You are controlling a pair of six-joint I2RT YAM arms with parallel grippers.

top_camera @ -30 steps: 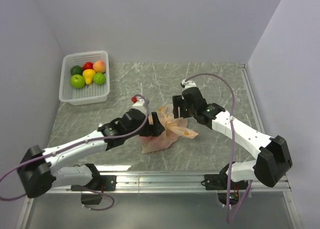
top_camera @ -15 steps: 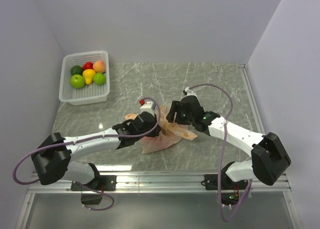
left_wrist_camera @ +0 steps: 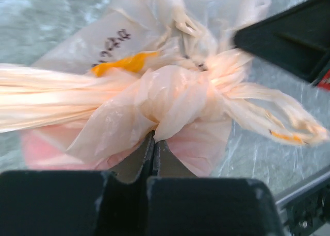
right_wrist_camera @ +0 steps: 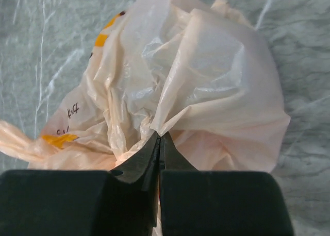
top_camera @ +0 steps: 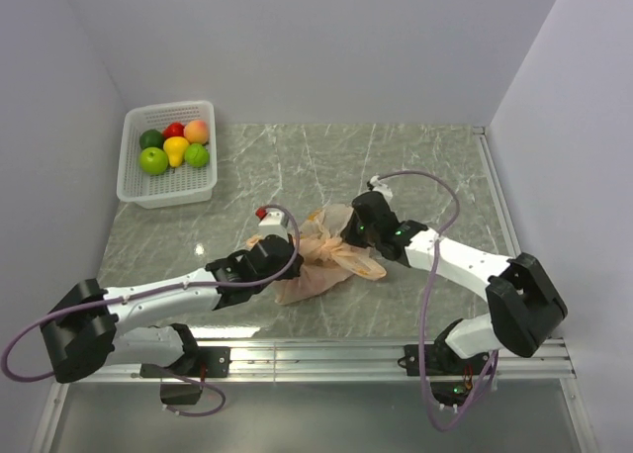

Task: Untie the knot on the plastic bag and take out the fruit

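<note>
In the middle of the top view, on the grey marbled worktop (top_camera: 297,166): the plastic bag (top_camera: 315,278), thin, peach and all crinkly. Lies low and bunched up, with small orange marks on it.

Right in the middle of the left wrist view: the knot (left_wrist_camera: 178,91), a tight little lump of the bag's own plastic. Looks tied. Sends one long twisted strip out to the left edge of that view and a floppy loop out to the lower right.

From the lower left of the top view: the left tool (left_wrist_camera: 153,138). Pressed together, with no gap. Pinches a fold of bag plastic just under the knot, at the bottom middle of the left wrist view.

From the right of the top view: the right tool (right_wrist_camera: 158,135). Pressed together too. Pinches a thin ridge of the bag at the bottom middle of the right wrist view, with the puffy bag spreading above it. Also shows as a black shape in the upper right of the left wrist view, close to the knot.

Under the thin plastic at the lower left of the left wrist view: a pink patch (left_wrist_camera: 38,148). Cannot tell what.

In the upper left of the top view, well apart from the bag: a white basket (top_camera: 168,196) with green apples (top_camera: 153,160) and a yellow pear (top_camera: 176,148) inside.
</note>
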